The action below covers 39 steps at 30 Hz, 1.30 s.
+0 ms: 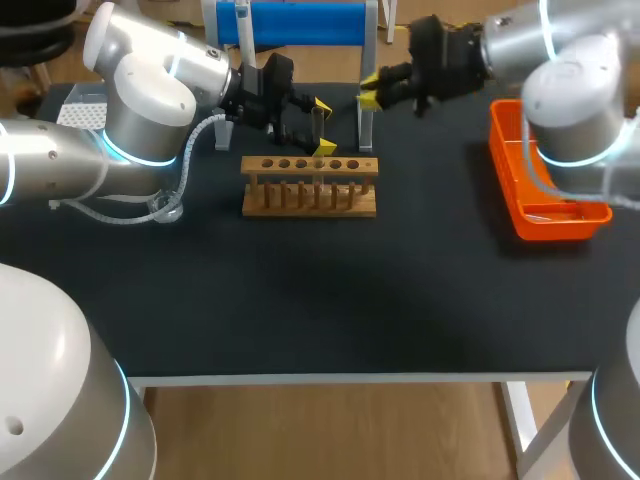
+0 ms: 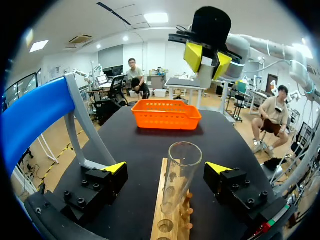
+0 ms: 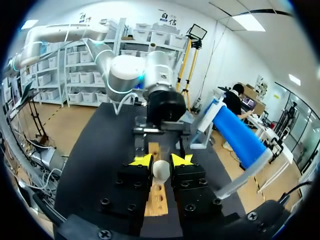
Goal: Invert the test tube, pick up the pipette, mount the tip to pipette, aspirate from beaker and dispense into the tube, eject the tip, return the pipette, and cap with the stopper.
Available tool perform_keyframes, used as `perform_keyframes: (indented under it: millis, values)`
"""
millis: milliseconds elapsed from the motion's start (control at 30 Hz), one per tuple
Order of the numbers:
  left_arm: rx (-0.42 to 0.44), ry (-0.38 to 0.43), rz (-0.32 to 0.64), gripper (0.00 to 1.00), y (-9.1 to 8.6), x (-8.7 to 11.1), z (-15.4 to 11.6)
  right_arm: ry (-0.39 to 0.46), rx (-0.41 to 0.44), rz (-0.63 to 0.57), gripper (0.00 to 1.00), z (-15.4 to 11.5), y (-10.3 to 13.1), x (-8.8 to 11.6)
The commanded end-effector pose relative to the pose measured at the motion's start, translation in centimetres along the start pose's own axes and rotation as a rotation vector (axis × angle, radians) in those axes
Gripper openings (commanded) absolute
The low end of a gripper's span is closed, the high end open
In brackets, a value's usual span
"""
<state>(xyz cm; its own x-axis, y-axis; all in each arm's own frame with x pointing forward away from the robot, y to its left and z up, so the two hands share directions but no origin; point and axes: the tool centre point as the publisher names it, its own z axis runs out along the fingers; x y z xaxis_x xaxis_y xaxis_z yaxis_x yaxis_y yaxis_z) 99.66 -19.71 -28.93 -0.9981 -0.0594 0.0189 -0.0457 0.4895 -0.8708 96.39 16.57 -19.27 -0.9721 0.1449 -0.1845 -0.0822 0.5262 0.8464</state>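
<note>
— What is seen nearest on the bench (image 1: 300,300)?

— Bare dark surface is seen at the near edge. Past it, around the middle, a wooden rack (image 1: 310,200) is set lengthwise, with a row of holes along its top bar.

— And where is the test tube (image 2: 180,170) found?

— It is stood in the rack, mouth up and uncapped. Which hole it occupies cannot be told for certain; one near the middle is suggested.

— How is the left gripper (image 1: 323,126) held?

— It is brought in from the left side and kept released. One yellow tip is placed on each side of the tube, above the rack, and a gap is seen between the glass and each finger, so nothing is grasped.

— Is the right gripper (image 3: 161,160) closed on anything?

— Yes. It is clenched on a small pale stopper (image 3: 160,170), which is pinched between the two yellow tips. It is held above the far side of the rack, near the left gripper and facing it, but apart from it.

— What else is seen?

— An orange basket (image 1: 505,170) is placed towards the right side of the bench, well apart from the rack. Farthest back, a blue stand (image 1: 290,22) is seen behind both grippers.
</note>
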Motion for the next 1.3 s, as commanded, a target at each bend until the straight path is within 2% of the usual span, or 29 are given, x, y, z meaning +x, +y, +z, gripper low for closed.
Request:
perform_keyframes:
  millis: [33,267,600,1300]
  values:
    - [0.001,0.005,0.0,1.0,0.0,-0.1,0.0,0.01,0.029,-0.009,0.0,2.5,1.2,-1.1]
    - [0.001,0.005,0.0,1.0,0.0,-0.1,0.0,0.016,0.044,-0.027,0.0,4.3,2.1,-1.2]
    - [0.001,0.005,0.0,1.0,0.0,-0.1,0.0,0.013,0.047,-0.039,0.0,5.6,2.5,-1.4]
    - [0.001,0.005,0.0,1.0,0.0,-0.1,0.0,0.024,0.078,-0.026,0.0,6.8,0.9,-0.8]
